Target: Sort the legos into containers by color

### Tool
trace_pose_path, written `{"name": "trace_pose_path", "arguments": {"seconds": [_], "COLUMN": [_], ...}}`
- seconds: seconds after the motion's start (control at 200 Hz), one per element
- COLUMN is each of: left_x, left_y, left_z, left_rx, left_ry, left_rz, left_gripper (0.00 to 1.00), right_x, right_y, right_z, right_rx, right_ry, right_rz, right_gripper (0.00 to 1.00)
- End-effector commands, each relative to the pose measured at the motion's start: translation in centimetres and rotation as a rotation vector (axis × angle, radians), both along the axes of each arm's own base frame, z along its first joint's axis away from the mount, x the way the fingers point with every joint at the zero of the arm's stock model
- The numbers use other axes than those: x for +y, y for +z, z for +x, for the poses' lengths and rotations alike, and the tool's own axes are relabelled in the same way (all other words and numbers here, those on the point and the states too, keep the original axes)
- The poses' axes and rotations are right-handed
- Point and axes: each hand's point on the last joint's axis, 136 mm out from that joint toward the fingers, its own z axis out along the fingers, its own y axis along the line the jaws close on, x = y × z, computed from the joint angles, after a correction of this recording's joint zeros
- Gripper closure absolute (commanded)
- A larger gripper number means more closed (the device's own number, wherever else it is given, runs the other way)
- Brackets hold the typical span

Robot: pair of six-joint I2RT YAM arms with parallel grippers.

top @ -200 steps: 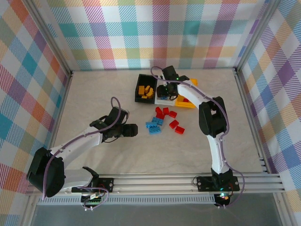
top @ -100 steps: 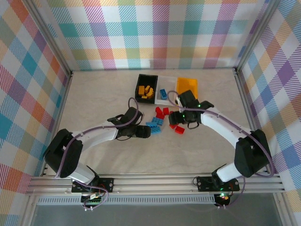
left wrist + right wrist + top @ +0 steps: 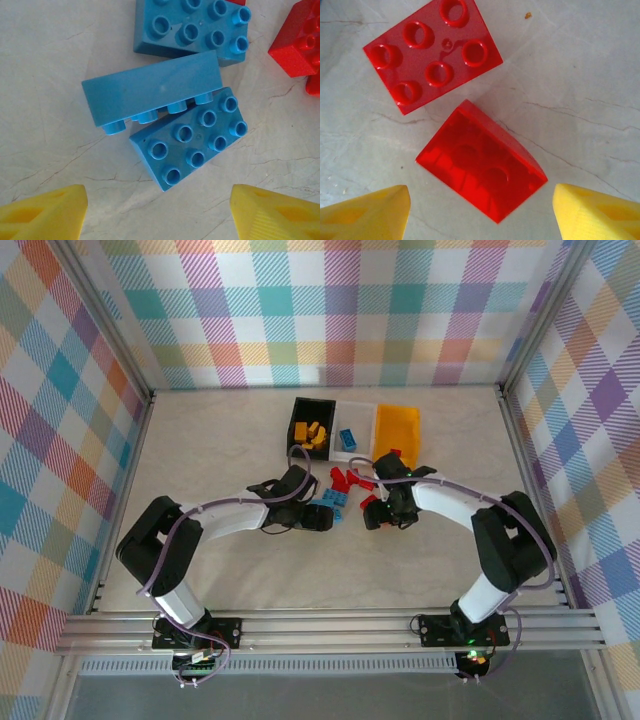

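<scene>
Although the yellow-orange bricks (image 3: pixel 315 433) are already gathered in the black bin (image 3: pixel 298 410) and one blue brick (image 3: pixel 347 438) is lodged in the white bin (image 3: pixel 358 408), the sorting is judged to be only about half done. The yellow-orange bin (image 3: pixel 398 422) holds a red brick, and clusters of red bricks (image 3: pixel 345 478) and blue bricks (image 3: pixel 330 502) are left loose on the counter (image 3: pixel 220 440) just in front of the bins. No yellow-orange brick is seen on the counter, so that colour is taken as finished. The left claw (image 3: pixel 157 215) is spread wide with nothing held. A studs-up blue brick (image 3: pixel 190 140) lies just ahead of its gap, roughly centred and skewed to the fingers, and is touched by a side-lying blue brick (image 3: pixel 152 92) beyond it. The right claw (image 3: pixel 480 215) is likewise wide open and empty. A tilted red brick (image 3: pixel 480 167), its studs hidden, is centred just ahead of the gap, and a studs-up red brick (image 3: pixel 432 52) is seen farther off, slightly apart from it.
</scene>
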Motion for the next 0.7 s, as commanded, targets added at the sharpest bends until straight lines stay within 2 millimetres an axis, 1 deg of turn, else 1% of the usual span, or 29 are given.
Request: {"name": "trace_pose_path", "arguments": {"seconds": [0.0, 0.085, 0.17, 0.345, 0.505, 0.565, 0.615, 0.695], "left_x": [-0.4, -0.2, 0.1, 0.3, 0.5, 0.5, 0.6, 0.6], "left_y": [0.3, 0.3, 0.2, 0.2, 0.0, 0.0, -0.1, 0.0], "left_z": [0.2, 0.1, 0.0, -0.1, -0.2, -0.2, -0.3, -0.3], "left_rx": [-0.002, -0.002, -0.003, -0.007, -0.004, -0.003, -0.003, -0.005], "left_ry": [-0.001, -0.004, -0.004, -0.007, -0.006, -0.005, -0.007, -0.007], "left_rz": [0.005, 0.015, 0.025, 0.032, 0.036, 0.038, 0.041, 0.038], "left_gripper": [0.24, 0.24, 0.24, 0.24, 0.23, 0.23, 0.23, 0.23], "right_x": [0.8, 1.1, 1.3, 1.3, 1.2, 1.1, 1.0, 0.5], "right_y": [-0.1, -0.4, -0.4, -0.1, 0.5, 0.8, 1.0, 1.7], "right_z": [1.6, 2.1, 2.6, 3.3, 3.3, 3.2, 3.0, 2.6], "right_rx": [-0.025, -0.03, -0.039, -0.069, -0.081, -0.087, -0.092, -0.101], "right_ry": [-0.023, -0.031, -0.041, -0.062, -0.066, -0.071, -0.075, -0.086], "right_rz": [0.02, 0.021, 0.028, 0.026, 0.032, 0.033, 0.034, 0.032], "right_gripper": [0.25, 0.26, 0.28, 0.39, 0.51, 0.52, 0.55, 0.55]}}
